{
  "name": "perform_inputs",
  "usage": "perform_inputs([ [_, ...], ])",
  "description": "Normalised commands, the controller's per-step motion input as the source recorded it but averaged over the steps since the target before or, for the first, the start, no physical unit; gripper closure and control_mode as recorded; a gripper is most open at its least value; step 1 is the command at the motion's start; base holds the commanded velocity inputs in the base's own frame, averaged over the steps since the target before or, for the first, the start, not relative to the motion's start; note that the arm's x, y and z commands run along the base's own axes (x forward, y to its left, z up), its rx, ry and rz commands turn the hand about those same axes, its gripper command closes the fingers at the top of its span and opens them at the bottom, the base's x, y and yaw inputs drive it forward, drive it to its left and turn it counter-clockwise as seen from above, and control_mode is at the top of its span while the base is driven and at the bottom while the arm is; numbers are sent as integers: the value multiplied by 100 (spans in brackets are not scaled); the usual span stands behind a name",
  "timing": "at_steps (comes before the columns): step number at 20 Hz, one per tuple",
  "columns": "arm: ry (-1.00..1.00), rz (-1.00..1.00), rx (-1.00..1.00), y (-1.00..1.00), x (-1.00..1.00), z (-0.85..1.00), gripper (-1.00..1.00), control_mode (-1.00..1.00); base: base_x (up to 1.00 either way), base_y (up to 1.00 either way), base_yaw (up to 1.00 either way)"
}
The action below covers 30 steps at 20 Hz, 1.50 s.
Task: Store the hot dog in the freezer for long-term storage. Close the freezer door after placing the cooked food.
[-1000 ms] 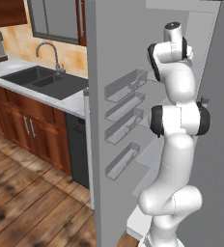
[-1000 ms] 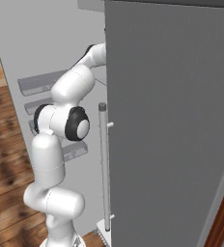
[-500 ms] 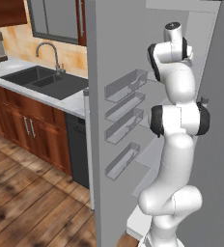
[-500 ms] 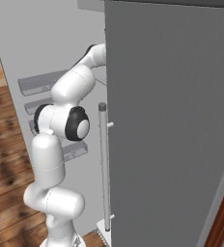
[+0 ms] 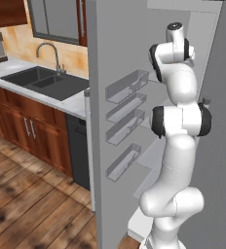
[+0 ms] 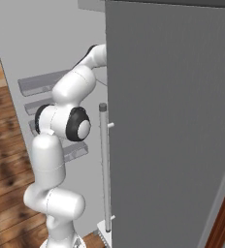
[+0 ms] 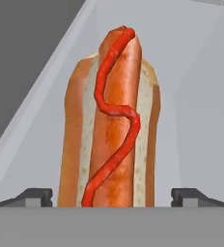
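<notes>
In the hand view the end effector (image 7: 112,197) has its two dark fingertips (image 7: 35,197) spread wide, one at each side of the hot dog (image 7: 111,123), with a clear gap between each tip and the bun, so it grips nothing. The hot dog lies lengthwise between the tips on a pale grey shelf (image 7: 32,144) of the freezer (image 5: 202,53), its reddish sausage seated in the tan bun and a wavy red line of sauce running along the top; the compartment's pale grey walls rise around it and narrow toward the back. In the left base view the white arm (image 5: 178,141) rises from the floor and reaches up and into the tall narrow compartment, its upper links turned in past the open edge. The freezer door (image 5: 117,121) stands swung open to the left of the arm, its inner face carrying four clear bins (image 5: 127,86) stacked one above another. Beyond the door lie a pale worktop (image 5: 76,102) with a dark sink (image 5: 42,80) and a curved faucet (image 5: 49,53), a dark dishwasher (image 5: 78,151) and brown cabinets (image 5: 22,126) below, and a wood floor (image 5: 32,209). In the right base view the plain grey door (image 6: 172,126) stands shut beside the arm, with its long vertical bar handle (image 6: 104,164). No brand, label or writing can be read on any surface.
</notes>
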Motion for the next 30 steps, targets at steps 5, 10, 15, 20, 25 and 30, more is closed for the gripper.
perform_inputs([
  [5,0,1,0,5,28,11,-100,-100,0,0,0],
  [10,0,0,0,3,8,40,-100,-100,0,0,0],
  [15,1,0,-1,12,1,39,-100,-100,0,0,0],
  [20,0,0,0,35,2,19,-100,-100,0,0,0],
  [25,0,0,0,23,-2,5,-100,-100,0,0,0],
  [30,-2,-2,0,18,-43,2,-100,-100,0,0,0],
])
